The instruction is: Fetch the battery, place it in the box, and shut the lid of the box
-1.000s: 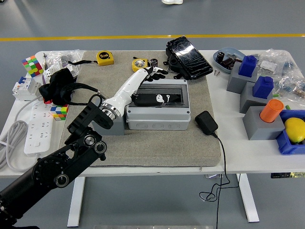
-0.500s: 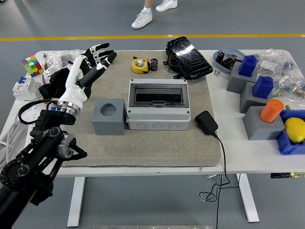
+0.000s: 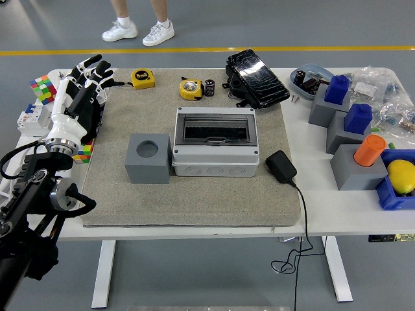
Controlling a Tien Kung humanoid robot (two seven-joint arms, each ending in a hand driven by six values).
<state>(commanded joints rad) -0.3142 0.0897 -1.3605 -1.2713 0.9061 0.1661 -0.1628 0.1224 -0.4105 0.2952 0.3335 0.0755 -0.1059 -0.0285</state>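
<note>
A white table [image 3: 337,217] spanned the frame, with a grey felt mat [image 3: 194,201] covering its middle. At the left edge lay a white power strip [image 3: 13,188], a colour cube [image 3: 43,88] and a white breaker [image 3: 29,120]. On the right side stood grey blocks [image 3: 350,172] and a blue tray [image 3: 392,197]; clear bags [image 3: 382,84] sat at the upper right, and a black cable [image 3: 303,220] trailed over the near edge

Setting: robotics lab/workshop | white table [image 3: 337,217], grey floor with yellow line [image 3: 259,49] | tape measures [image 3: 143,78], power strip [image 3: 19,170]
</note>
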